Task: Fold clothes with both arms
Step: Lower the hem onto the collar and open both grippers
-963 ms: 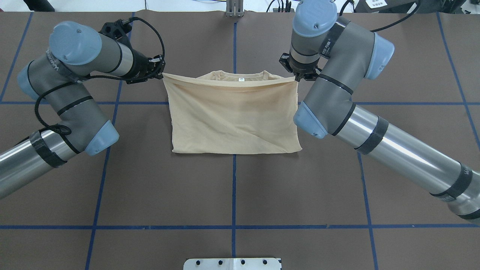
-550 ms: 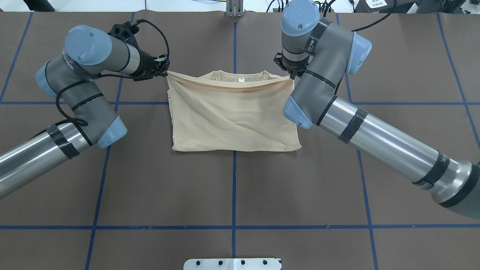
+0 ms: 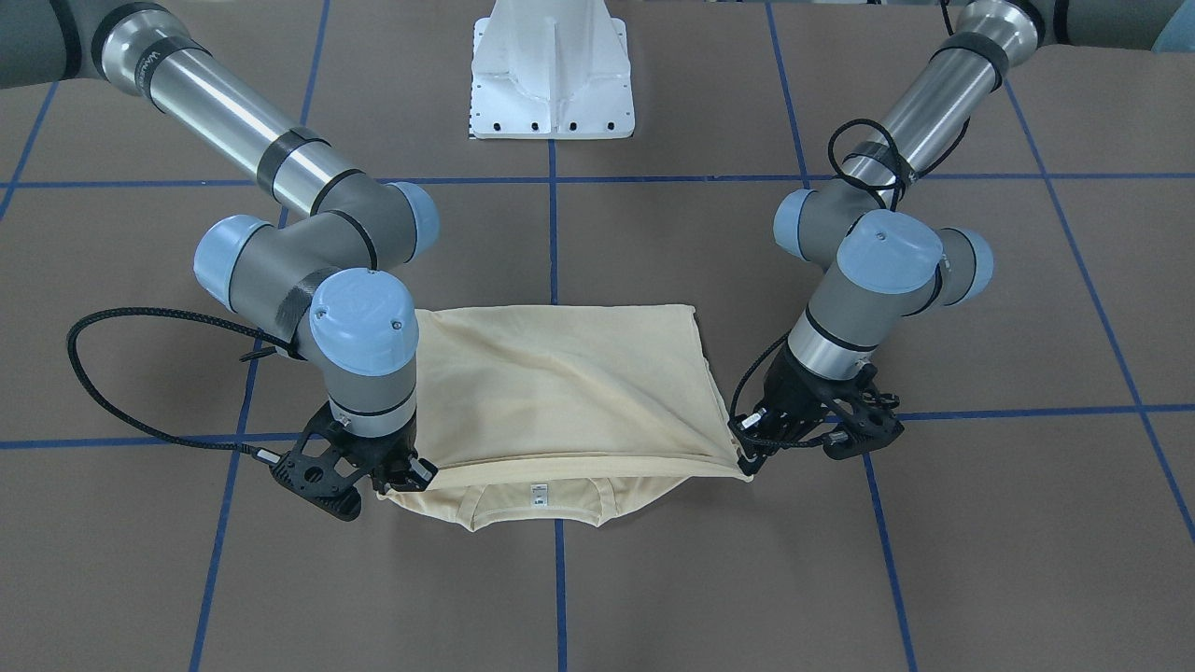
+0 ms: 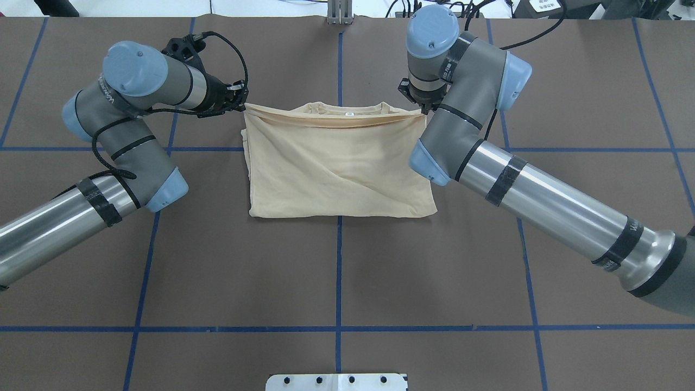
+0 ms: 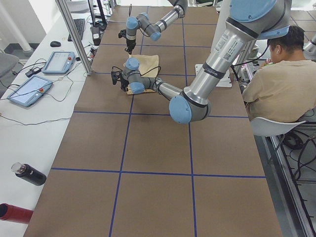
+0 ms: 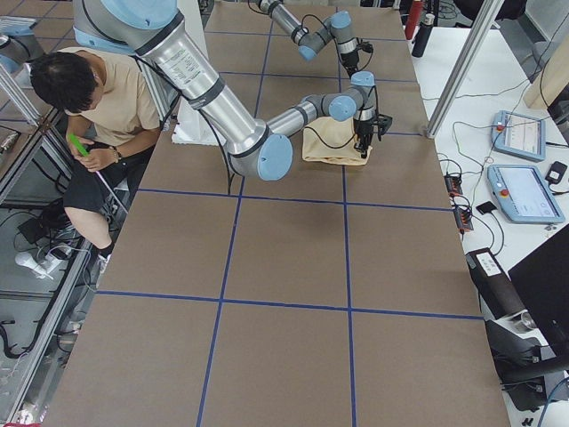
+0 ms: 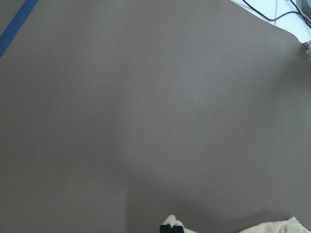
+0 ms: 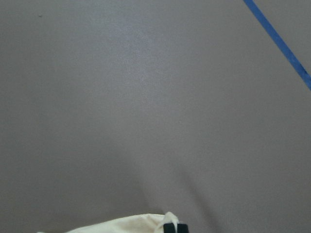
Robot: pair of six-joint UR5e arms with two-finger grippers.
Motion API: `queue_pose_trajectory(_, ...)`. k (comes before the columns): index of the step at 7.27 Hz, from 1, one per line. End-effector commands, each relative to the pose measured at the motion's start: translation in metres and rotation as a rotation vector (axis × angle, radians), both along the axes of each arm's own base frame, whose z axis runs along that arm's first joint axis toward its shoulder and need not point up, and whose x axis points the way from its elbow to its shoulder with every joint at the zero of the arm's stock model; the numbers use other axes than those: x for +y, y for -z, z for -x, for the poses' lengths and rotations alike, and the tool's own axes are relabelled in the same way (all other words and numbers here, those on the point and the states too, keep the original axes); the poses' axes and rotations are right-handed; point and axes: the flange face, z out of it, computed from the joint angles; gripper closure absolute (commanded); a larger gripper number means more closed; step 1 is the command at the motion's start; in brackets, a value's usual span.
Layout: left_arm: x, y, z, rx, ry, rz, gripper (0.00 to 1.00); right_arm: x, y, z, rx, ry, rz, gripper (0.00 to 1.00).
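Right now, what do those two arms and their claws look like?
The left arm and right arm are shiny silver tubes with grey joints, light-blue round caps, black bands and looping black cables. The left gripper and right gripper are black.

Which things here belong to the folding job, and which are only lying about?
Job: shirt; left gripper and right gripper, each shut on a corner of it.
Lying about: control tablets; black bottle; red bottle.
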Motion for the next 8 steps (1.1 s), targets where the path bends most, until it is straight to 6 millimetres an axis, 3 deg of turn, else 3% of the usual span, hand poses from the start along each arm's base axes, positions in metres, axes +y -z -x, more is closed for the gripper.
queue_pose_trajectory(1,0.000,-0.001,-0.001,0.000,-0.001,0.000,0.84,-0.002,0.010,0.003,-0.011,-0.008,-0.002,0.68)
queue_pose_trajectory(3,0.002,-0.007,0.001,-0.004,-0.001,0.003,0.75,-0.007,0.010,-0.002,-0.013,-0.018,-0.006,0.38)
queue_pose_trajectory(4,0.002,-0.004,0.004,0.012,0.001,-0.016,0.75,-0.011,0.019,-0.006,-0.026,-0.035,-0.009,0.36)
queue_pose_trajectory(5,0.001,0.001,0.008,0.025,0.005,-0.032,0.75,-0.016,0.035,-0.025,-0.071,-0.068,-0.017,0.36)
queue_pose_trajectory(6,-0.003,0.005,0.017,0.033,0.019,-0.040,0.75,0.002,0.031,-0.040,-0.121,-0.106,0.004,0.35)
queue_pose_trajectory(8,-0.022,0.005,0.061,0.058,0.068,-0.108,0.75,0.076,0.010,-0.074,-0.208,-0.169,0.037,0.35)
